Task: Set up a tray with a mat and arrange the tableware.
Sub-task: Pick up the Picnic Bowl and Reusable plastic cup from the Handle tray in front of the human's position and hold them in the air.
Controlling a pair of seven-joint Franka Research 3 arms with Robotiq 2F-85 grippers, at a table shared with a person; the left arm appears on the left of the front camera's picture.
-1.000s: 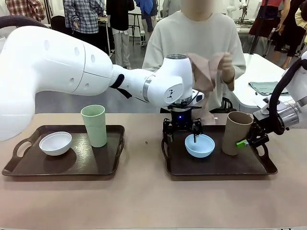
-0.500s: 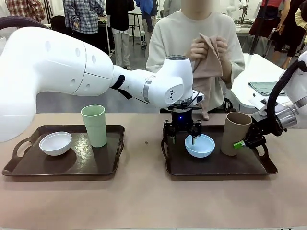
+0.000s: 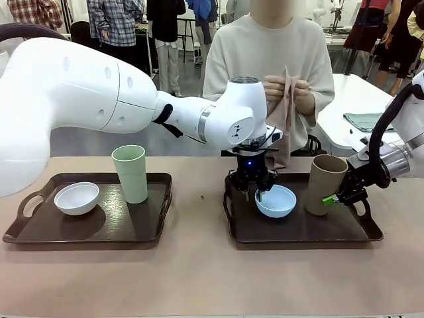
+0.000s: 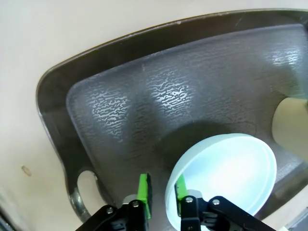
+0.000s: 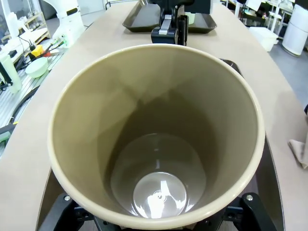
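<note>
Wide tan counter [image 3: 199, 265] here, smooth and bare in front, with a busy room behind it: people are standing at the back and a white table [image 3: 351, 99] sits off to the far right.

Starting on the left, a dark brown tray [image 3: 126, 224] with cut-out handles carries the white bowl [image 3: 77, 197], upright, and just beside it to the right the light green tumbler [image 3: 130, 173], standing straight.

The big white left arm [image 3: 79, 93] sweeps across above that tray and past the middle, but its bulk hides only a little of the far edge of the counter.

Across the counter a person holds up a tan cloth [image 3: 283, 116] in both hands [image 3: 291, 89], right above the second tray.

That second tray [image 3: 298, 232] is dark brown too, with a textured floor in the left wrist view.

The left claw [image 3: 255, 193] points straight down at its left end, clenched on the left rim of the pale blue bowl [image 3: 276, 202], one green pad [image 4: 144, 192] outside the wall and one inside. The bowl is glossy and empty and sits on the tray.

To its right is the tan tumbler [image 3: 324, 184], standing upright. It is matte outside, with a shiny bottom in the right wrist view.

The right claw [image 3: 329, 199] is grasping it low on its side.

On the white table beyond lies a folded grey-green cloth [image 3: 364, 121].
</note>
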